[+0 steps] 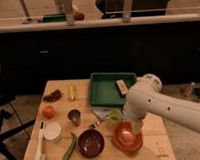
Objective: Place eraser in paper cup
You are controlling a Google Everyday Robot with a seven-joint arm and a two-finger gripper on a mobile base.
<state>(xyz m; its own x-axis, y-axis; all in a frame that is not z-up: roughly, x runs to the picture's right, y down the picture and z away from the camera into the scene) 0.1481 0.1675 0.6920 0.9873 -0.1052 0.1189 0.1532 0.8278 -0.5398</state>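
1. Wooden table [59,104] stands before a dark counter, laid with kitchenware and food, while a white robot arm [164,104] reaches in over it from 4 o'clock
2. Green tray [101,92] sits at the table's 1 o'clock, close to the far edge; the eraser [122,86], a small tan block, lies inside it near the 3 o'clock wall, just beside the arm's rounded elbow
3. The gripper [132,124] hangs at the arm's lower end, above the far rim of an orange bowl [127,142] at the table's 5 o'clock; whether it is open or closed cannot be told, and the eraser is apart from it, at its 12 o'clock
4. The paper cup [52,130], white and round, stands upright at the table's 8 o'clock, well apart from both the eraser and the gripper; a white brush [39,144] lies just beside it at its 8 o'clock
5. A dark red bowl [90,142] rests at 6 o'clock, just beside the orange bowl, with a long green vegetable [70,147] at its 9 o'clock
6. A small metal cup [74,116] stands near the table's centre, and an orange fruit [48,112] lies at its 9 o'clock
7. At the table's 11 o'clock a dark reddish clump [53,95] and a pale yellow item [71,91] lie side by side; what they are cannot be told
8. A yellow-green object [115,114] shows just beside the arm at the gripper's 10 o'clock, too unclear to name
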